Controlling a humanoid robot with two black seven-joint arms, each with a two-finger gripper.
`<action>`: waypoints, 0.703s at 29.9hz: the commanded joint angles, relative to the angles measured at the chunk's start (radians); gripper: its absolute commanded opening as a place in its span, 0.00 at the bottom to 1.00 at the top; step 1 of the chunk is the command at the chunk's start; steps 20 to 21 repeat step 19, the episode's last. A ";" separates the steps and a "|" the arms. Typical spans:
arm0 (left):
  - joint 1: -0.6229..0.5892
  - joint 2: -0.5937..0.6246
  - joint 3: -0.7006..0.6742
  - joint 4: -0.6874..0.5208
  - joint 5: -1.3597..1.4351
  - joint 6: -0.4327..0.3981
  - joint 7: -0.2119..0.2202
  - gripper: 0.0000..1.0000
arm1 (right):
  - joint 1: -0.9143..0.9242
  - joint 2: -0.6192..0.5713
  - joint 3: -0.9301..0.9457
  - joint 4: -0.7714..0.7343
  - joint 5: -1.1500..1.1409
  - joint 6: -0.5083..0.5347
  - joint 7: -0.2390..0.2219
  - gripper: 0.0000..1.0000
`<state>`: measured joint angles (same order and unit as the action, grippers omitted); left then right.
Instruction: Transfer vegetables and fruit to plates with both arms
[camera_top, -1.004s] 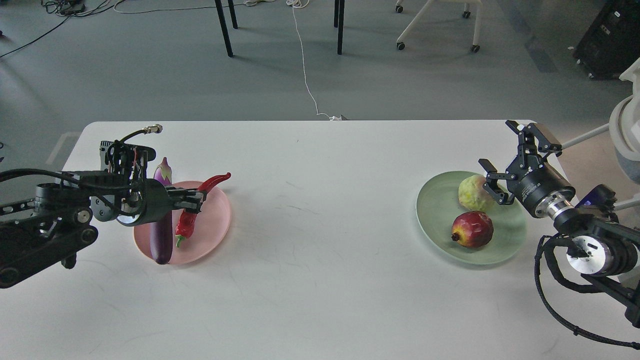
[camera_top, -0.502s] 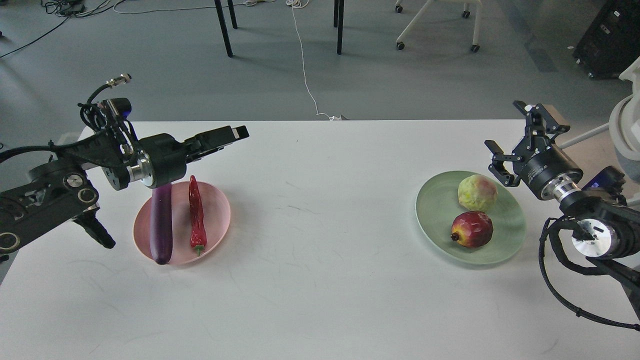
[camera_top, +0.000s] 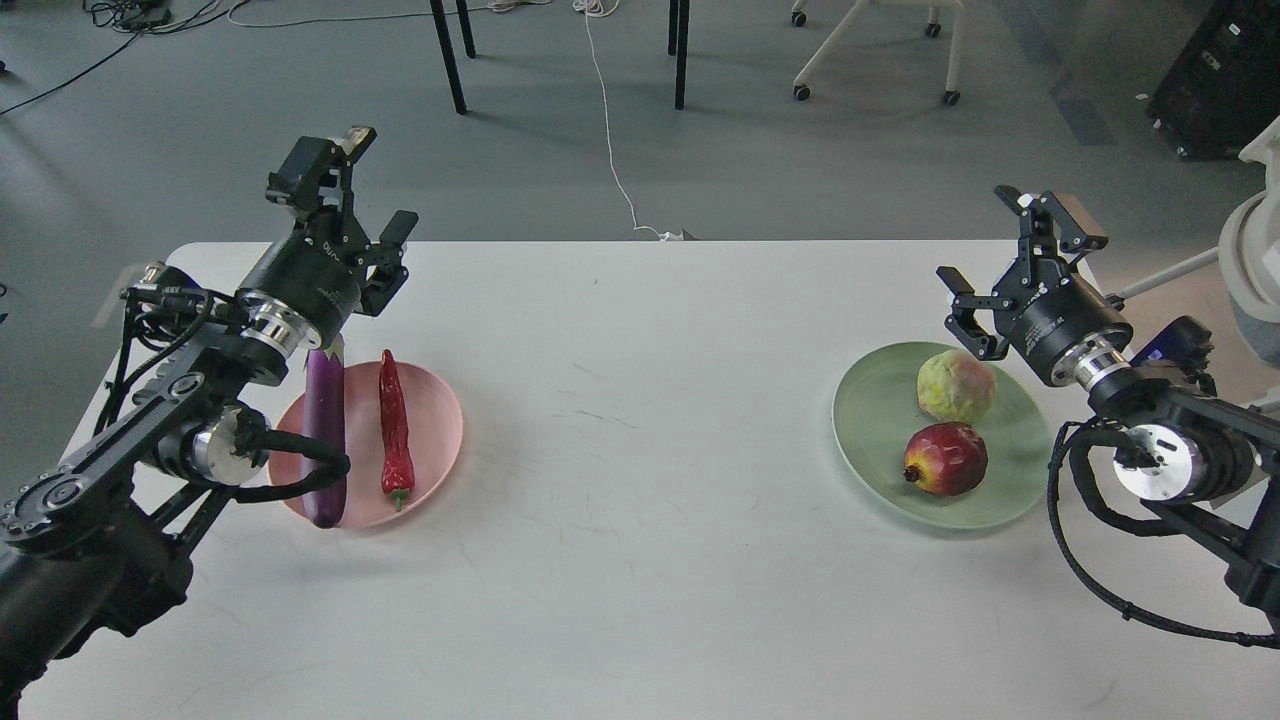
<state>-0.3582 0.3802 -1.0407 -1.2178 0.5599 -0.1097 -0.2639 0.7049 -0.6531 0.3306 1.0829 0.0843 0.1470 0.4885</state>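
Observation:
The purple eggplant (camera_top: 325, 440) and the red chili pepper (camera_top: 394, 425) lie side by side on the pale pink plate (camera_top: 435, 420) at the left. The pale yellow-green fruit (camera_top: 956, 386) and the dark-red pomegranate (camera_top: 944, 458) sit on the pale green plate (camera_top: 880, 420) at the right. My left gripper (camera_top: 350, 190) is open and empty, raised above the table behind the pink plate. My right gripper (camera_top: 1010, 250) is open and empty, raised above the far edge of the green plate.
The white table (camera_top: 640, 520) carries only the two plates. Beyond its far edge are grey floor, table legs (camera_top: 450, 60), a white cable (camera_top: 610, 130) and a chair base (camera_top: 870, 50).
The left gripper let go of the chili, which dropped flat onto the pink plate, then rose and turned upward. The right gripper lifted slightly and shifted left above the green plate.

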 joint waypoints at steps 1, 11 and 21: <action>0.068 -0.038 -0.073 0.018 0.023 -0.090 0.002 1.00 | -0.007 -0.002 -0.008 -0.003 -0.001 0.020 0.000 0.99; 0.081 -0.057 -0.088 0.077 0.048 -0.130 -0.001 1.00 | -0.013 0.003 0.007 0.012 0.000 0.020 0.000 0.99; 0.081 -0.055 -0.079 0.070 0.048 -0.130 -0.001 1.00 | -0.018 -0.002 0.035 0.014 0.000 0.019 0.000 0.99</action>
